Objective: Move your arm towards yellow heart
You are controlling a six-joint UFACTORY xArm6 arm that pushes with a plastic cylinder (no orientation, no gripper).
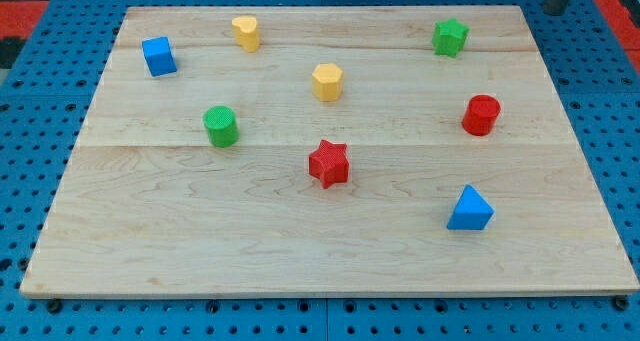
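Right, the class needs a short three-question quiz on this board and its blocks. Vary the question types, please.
1. True or false: my tip touches the yellow heart.
2. Which block lies nearest the view's bottom? A red star, B blue triangle, C green cylinder.
3. Fill in: the board holds ___ yellow blocks.

Key:
1. False; the tip is off the board, past its top right corner.
2. B.
3. Two.
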